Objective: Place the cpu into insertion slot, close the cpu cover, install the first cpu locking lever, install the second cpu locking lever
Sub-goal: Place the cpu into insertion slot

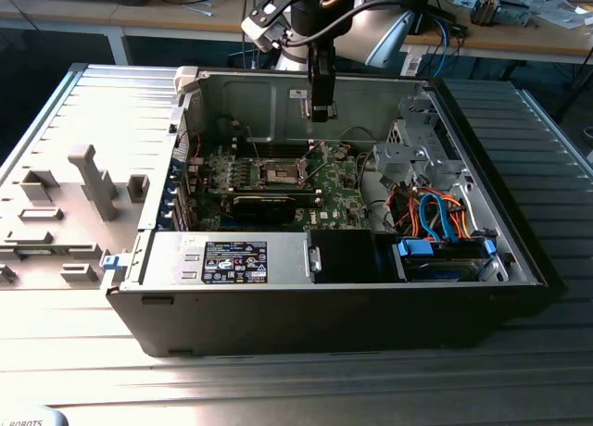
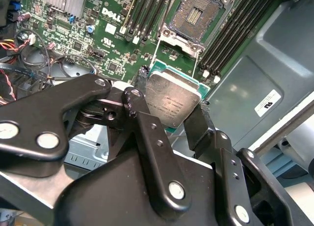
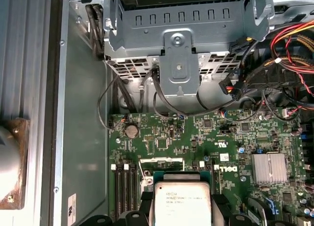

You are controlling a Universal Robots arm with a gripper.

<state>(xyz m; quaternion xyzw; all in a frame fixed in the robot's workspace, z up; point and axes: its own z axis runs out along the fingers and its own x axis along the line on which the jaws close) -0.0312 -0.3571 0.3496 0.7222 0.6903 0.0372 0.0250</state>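
While the claw (image 2: pixel 168 113) pinches the cpu (image 2: pixel 172 96) by its edges, the insertion slot (image 2: pixel 196 12) (open, ahead of the claw) likely wants it kept level, squared and lowered gently.

cpu (image 2: pixel 172 104) silver-grey metal top with dark print lines, green edge around it; gripper (image 2: pixel 169 114) matte black, silver screw heads; motherboard (image 2: pixel 110 44) green, dotted with small black and silver parts, white lettering; insertion slot (image 2: pixel 196 12) dark pin field with tan, silver metal rim; memory slots (image 2: pixel 142 12) black with white end clips; heatsink (image 3: pixel 268 168) silver, fine ribbed fins; computer case (image 1: pixel 324 324) black outside, grey metal inside; cables (image 1: pixel 434 215) orange, blue, red, with a blue drive bracket (image 1: pixel 443 250) beside them; power supply (image 1: pixel 176 259) grey with black-and-white label; table (image 1: pixel 111 102) grey, ribbed slats.
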